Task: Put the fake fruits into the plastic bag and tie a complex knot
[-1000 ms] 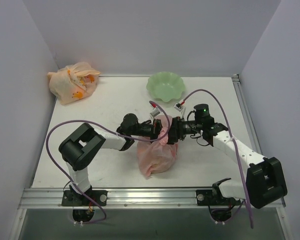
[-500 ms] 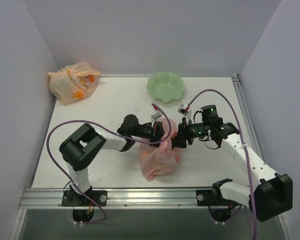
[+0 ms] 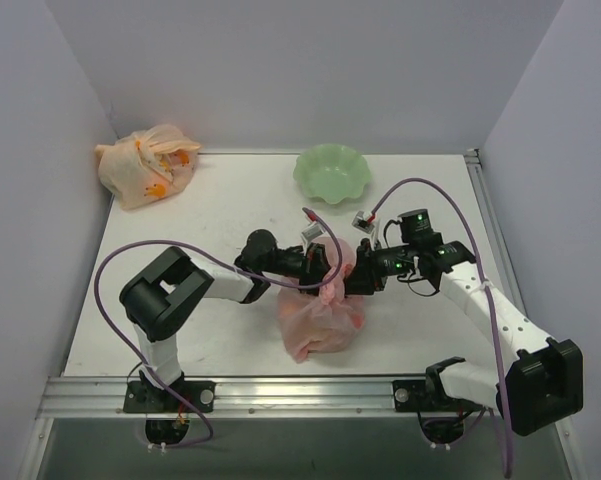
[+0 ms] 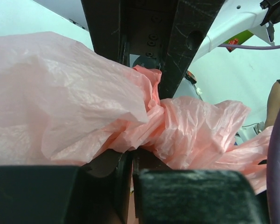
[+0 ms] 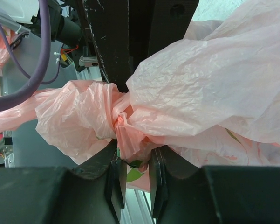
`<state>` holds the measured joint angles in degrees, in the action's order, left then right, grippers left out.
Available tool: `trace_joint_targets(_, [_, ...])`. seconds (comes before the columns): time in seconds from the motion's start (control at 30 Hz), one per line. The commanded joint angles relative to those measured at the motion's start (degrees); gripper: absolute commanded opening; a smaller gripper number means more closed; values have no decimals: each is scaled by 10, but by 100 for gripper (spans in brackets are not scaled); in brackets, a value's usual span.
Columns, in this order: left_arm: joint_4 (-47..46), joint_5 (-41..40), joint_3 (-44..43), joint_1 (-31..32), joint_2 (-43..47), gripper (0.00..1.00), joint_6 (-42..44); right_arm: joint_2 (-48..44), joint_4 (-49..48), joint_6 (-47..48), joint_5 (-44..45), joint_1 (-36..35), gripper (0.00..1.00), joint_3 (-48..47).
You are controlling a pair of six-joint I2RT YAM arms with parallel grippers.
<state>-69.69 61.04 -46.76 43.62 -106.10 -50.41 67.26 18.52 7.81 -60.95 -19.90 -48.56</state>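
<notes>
The pink plastic bag (image 3: 318,318) sits bulging in the middle of the table, its top twisted into a knot (image 3: 332,290). The fake fruits are hidden inside it; only bits of green and red show through the plastic under the knot. My left gripper (image 3: 318,268) comes in from the left, and in the left wrist view it (image 4: 132,156) is shut on pink plastic beside the knot (image 4: 160,116). From the right, my right gripper (image 3: 357,281) meets the knot. In the right wrist view it (image 5: 134,161) is closed on a twisted strand just below the knot (image 5: 116,109).
A green scalloped bowl (image 3: 330,172) stands at the back centre. A pale orange tied bag (image 3: 146,163) lies in the back left corner. Purple cables loop over both arms. A metal rail (image 3: 300,392) runs along the near edge, and walls close in three sides.
My right gripper has moved to the knot and narrowed its jaws around the strand. The bag's top has been pulled slightly nearer. The left gripper has hardly moved.
</notes>
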Motion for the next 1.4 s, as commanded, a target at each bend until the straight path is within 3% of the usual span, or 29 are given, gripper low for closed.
trace_joint_targets(0.0, [-31,27,11,-12,18,17,-1,-6,3,23,-3,2,1,-23])
trace_joint_targets(0.27, [39,38,44,-55,60,43,64,-12,7,30,-14,4,0,-18])
trace_joint_targets(0.57, [213,59,41,-145,154,54,177,-15,15,44,-13,5,0,-24])
trace_joint_targets(0.63, [301,73,30,-174,190,61,219,-13,19,44,-8,4,0,-30])
trace_joint_targets(0.7, [410,74,8,-189,222,62,345,-13,23,45,-3,3,0,-36])
trace_joint_targets(0.73, [575,73,-41,-194,253,63,408,-13,28,47,4,3,0,-38])
trace_joint_targets(0.77, [698,64,-75,-188,266,64,594,-13,30,47,8,1,0,-41])
trace_joint_targets(0.8, [812,60,-103,-179,273,64,671,-13,34,48,11,1,0,-43])
trace_joint_targets(0.83, [990,45,-136,-170,286,65,746,-13,41,50,16,0,0,-44])
trace_joint_targets(0.87, [1034,30,-161,-146,294,65,808,-12,44,49,20,0,0,-50])
trace_joint_targets(0.9, [1062,16,-163,-138,319,65,809,-11,48,50,21,-2,0,-51])
trace_joint_targets(1.17, [1043,-130,-164,-17,405,79,775,-13,82,60,65,-15,0,-69])
trace_joint_targets(1.37, [927,-268,-163,45,398,85,693,-16,92,59,76,-21,0,-78])
